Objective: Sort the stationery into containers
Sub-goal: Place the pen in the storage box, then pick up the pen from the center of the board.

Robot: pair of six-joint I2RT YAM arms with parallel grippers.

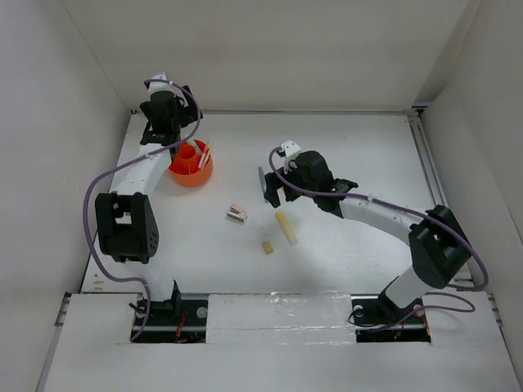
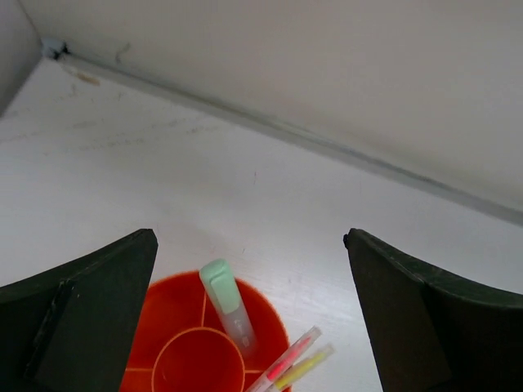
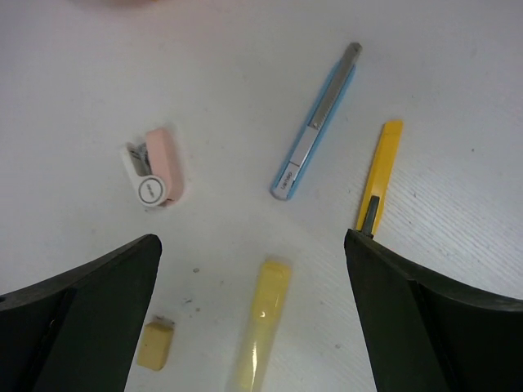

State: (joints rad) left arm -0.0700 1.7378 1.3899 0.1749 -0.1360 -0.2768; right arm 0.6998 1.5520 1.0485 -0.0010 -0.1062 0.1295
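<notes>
Now left jaws apart over cup [image 2: 176,306]; right jaws apart, empty. They should straddle pale-yellow marker [image 3: 260,327] crosswise, clear of eraser [image 3: 155,345].

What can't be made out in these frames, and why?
Top view: the right gripper hides the yellow cutter; pens in the orange cup are too small to tell apart.
Left wrist view: the cup's near side is cut off by the bottom edge, its left edge covered by the left gripper.
Right wrist view: the pale yellow marker runs off the bottom edge.
</notes>
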